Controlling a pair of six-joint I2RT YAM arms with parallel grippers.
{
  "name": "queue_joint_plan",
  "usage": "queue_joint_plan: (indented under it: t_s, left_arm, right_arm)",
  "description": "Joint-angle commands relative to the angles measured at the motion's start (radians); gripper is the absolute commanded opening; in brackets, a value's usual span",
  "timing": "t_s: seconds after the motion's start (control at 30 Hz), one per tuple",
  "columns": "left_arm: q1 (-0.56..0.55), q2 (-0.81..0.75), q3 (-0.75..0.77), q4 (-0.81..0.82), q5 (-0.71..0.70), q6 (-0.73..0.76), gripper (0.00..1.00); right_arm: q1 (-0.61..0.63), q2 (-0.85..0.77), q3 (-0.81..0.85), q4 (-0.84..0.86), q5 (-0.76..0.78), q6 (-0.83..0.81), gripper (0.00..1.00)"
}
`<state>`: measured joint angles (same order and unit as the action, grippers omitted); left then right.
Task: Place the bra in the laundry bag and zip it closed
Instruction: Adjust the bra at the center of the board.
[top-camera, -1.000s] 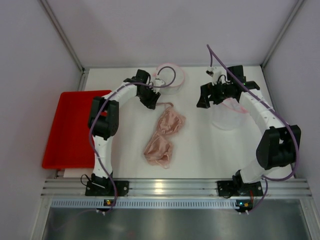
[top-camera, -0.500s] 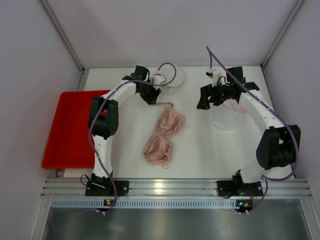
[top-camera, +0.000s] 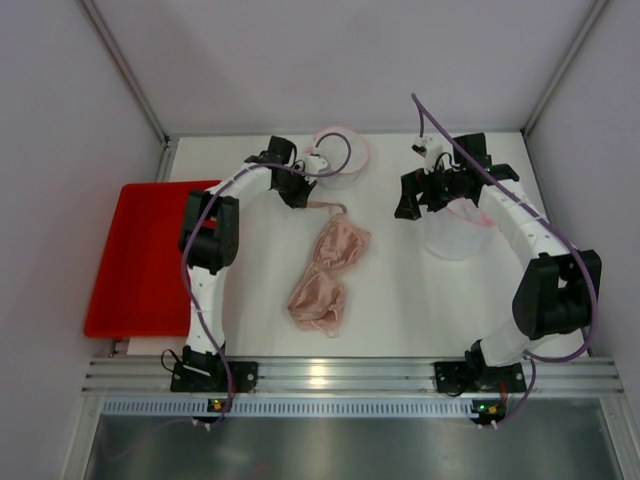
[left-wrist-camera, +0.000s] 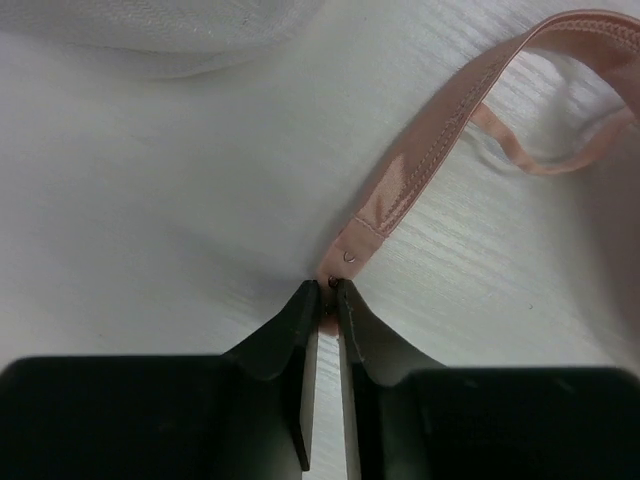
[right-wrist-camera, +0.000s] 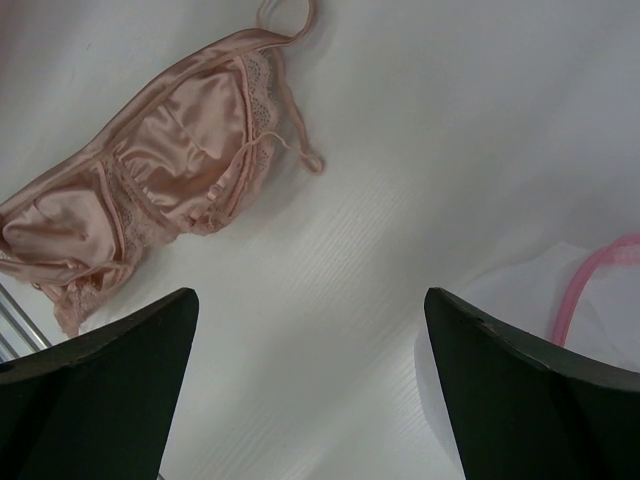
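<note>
**Top external.** The bra (top-camera: 325, 268) lies flat mid-table, cups running near to far, with one strap (top-camera: 322, 207) trailing towards the left gripper (top-camera: 298, 192). The laundry bag (top-camera: 455, 238), white mesh with pink trim, sits beneath the right gripper (top-camera: 415, 200). A second mesh piece (top-camera: 340, 160) lies at the far edge; I cannot tell whether it belongs to the same bag. A red tray (top-camera: 140, 260) rests off to the left.

**Left wrist.** My left gripper (left-wrist-camera: 328, 290) is pinched almost shut on the very tip of the strap (left-wrist-camera: 420, 150), low against the table (left-wrist-camera: 150, 180). The hold looks slim. I would lift slowly and straight, watching for the satin sliding out, and re-grip further along the band if it creeps.

**Right wrist.** The right gripper (right-wrist-camera: 310, 300) is spread wide and holds nothing. The bra (right-wrist-camera: 170, 170) shows at upper left, and the bag's pink-edged mesh (right-wrist-camera: 590, 290) at lower right. I judge this arm best used to hold the bag's mouth open before I carry the bra across.
</note>
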<state>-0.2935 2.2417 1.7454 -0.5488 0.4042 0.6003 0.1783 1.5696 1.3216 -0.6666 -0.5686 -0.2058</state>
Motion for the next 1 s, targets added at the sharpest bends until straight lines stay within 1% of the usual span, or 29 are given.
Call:
queue_joint_plan:
  t_s: [0.0,0.03,0.1,0.13,0.23,0.4,0.57,0.67,0.8,0.83,0.93,0.97]
  left_arm:
    - [0.004,-0.005,-0.044,-0.025,0.027,0.052,0.17]
    - [0.004,-0.013,-0.049,-0.030,0.022,0.053,0.12]
    - [0.002,-0.022,-0.041,-0.042,0.022,0.061,0.06]
    - [0.004,-0.028,-0.031,-0.045,0.022,0.053,0.01]
    - [0.001,-0.053,-0.001,-0.048,0.034,0.015,0.00]
    - [-0.007,-0.123,0.112,-0.048,0.067,-0.082,0.00]
    - [-0.033,-0.236,0.132,-0.048,0.143,-0.138,0.00]
    - [-0.064,-0.318,0.069,-0.048,0.170,-0.146,0.00]
    - [-0.104,-0.424,-0.070,-0.062,0.196,-0.148,0.00]
    - [-0.110,-0.442,-0.127,-0.072,0.202,-0.151,0.00]
    - [-0.128,-0.527,-0.234,-0.073,0.216,-0.175,0.00]
    - [-0.137,-0.568,-0.304,-0.074,0.216,-0.183,0.00]
  right_arm:
    - [-0.005,-0.031,0.007,0.001,-0.001,-0.023,0.97]
    - [-0.007,-0.029,0.008,0.001,-0.002,-0.023,0.97]
    - [-0.008,-0.034,0.008,0.005,-0.004,-0.020,0.97]
    - [-0.008,-0.036,0.008,0.005,-0.005,-0.018,0.97]
    - [-0.010,-0.042,0.004,0.010,-0.008,-0.015,0.97]
    - [-0.008,-0.065,-0.004,0.006,-0.005,-0.015,0.97]
    - [-0.010,-0.080,-0.010,0.005,-0.007,-0.012,0.97]
    - [-0.010,-0.088,-0.010,0.004,-0.008,-0.009,0.97]
    - [-0.008,-0.095,-0.009,-0.002,-0.013,-0.007,0.96]
    - [-0.008,-0.097,-0.009,-0.002,-0.013,-0.006,0.96]
    - [-0.008,-0.095,-0.013,-0.002,-0.017,-0.007,0.96]
    - [-0.010,-0.095,-0.013,-0.002,-0.019,-0.007,0.96]
